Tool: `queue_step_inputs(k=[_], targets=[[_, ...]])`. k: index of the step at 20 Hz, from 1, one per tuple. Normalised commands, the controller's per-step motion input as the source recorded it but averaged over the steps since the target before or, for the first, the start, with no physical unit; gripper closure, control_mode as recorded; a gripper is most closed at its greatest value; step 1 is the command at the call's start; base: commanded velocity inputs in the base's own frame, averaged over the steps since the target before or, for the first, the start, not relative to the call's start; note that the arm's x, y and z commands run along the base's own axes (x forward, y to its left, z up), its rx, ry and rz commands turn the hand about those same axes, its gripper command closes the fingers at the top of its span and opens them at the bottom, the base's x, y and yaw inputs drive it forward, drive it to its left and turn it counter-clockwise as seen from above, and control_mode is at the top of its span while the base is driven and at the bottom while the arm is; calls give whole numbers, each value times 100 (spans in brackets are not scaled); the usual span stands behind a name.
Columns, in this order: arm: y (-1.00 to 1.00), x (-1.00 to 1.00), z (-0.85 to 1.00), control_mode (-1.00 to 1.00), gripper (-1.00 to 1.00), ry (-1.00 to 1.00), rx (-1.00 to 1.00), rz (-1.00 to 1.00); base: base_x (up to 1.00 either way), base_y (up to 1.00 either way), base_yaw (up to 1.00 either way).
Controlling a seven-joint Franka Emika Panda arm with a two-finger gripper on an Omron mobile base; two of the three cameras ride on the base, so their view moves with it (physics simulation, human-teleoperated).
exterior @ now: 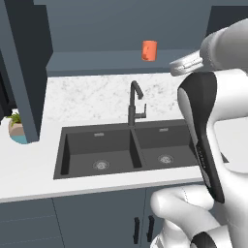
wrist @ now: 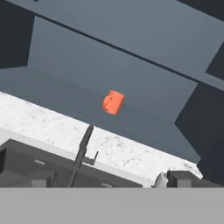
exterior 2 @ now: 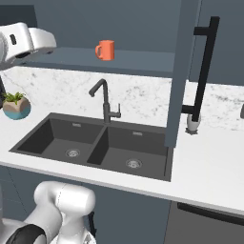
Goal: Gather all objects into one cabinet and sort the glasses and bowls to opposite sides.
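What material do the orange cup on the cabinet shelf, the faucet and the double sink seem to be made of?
The small orange cup with a handle looks like matte glazed ceramic or plastic: flat, even colour, no shine. The tall dark faucet appears to be matte black metal, thin and uniformly dark. The dark grey double sink looks like composite or coated metal, with a dull finish and pale metal drains. All rendered, so uncertain.

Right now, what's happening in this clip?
The white arm is raised in front of an open upper cabinet, holding nothing. On the cabinet shelf stands a single orange cup with a handle, above the black faucet and the double sink. The hand camera looks toward that cup from some way off. A potted plant sits on the counter left of the sink, and a white soap dispenser to its right.
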Motion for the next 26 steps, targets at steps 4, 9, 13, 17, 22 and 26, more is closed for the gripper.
queue_step_inputs(k=[4, 9, 13, 17, 22, 26], targets=[[2, 4, -30, -100, -100, 0, 7, -33, 0, 0, 0], [0, 6, -10, -100, -100, 0, 13, -25, 0, 0, 0], [0, 21, -2, -100, -100, 0, 27, -24, 0, 0, 0], [0, 22, -2, -100, -100, 0, 17, -6, 0, 0, 0], [0, 33, -3, -100, -100, 0, 16, -3, 0, 0, 0], [4, 1, -11, -100, -100, 0, 1, 0, 0, 0, 0]])
